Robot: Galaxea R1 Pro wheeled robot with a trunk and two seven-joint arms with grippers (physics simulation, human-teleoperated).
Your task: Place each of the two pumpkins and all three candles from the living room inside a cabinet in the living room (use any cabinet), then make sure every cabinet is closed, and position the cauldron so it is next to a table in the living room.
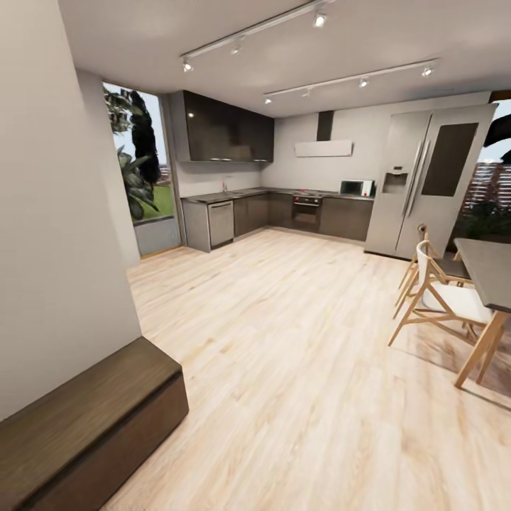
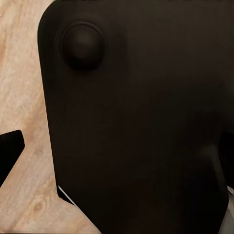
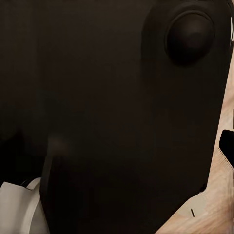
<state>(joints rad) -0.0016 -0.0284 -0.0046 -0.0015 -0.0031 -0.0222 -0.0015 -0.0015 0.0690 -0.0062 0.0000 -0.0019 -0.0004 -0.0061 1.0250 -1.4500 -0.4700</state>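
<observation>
Neither claw's state can be read: both wrist views look onto a broad dark rounded panel with a round knob (image 2: pixel 82 44), apparently part of the robot's own body, so I cannot tell how far the fingers are apart or whether anything is held. Pale wooden floor (image 2: pixel 22 87) shows past the panel's edge.

From the head view, the cabinet (image 1: pixel 85 419) lies at the near left, against the pale wall (image 1: pixel 50 213). It is a low dark-brown box with a flat bare top; its long axis runs from the near left corner away and to the right along the wall, and its short end face points towards the open floor in the middle of the room. Whether its doors are shut I cannot tell from this angle.

Far off stand the dark grey kitchen units (image 1: pixel 284 213) and a steel fridge (image 1: pixel 426 184); at the right, a dining table (image 1: pixel 490 270) with wooden chairs (image 1: pixel 443 298).

My judgement: the robot is travelling or searching, with no pumpkin, candle or cauldron yet at hand. The next move calls for turning the base or head away from the kitchen to find the living-room things
</observation>
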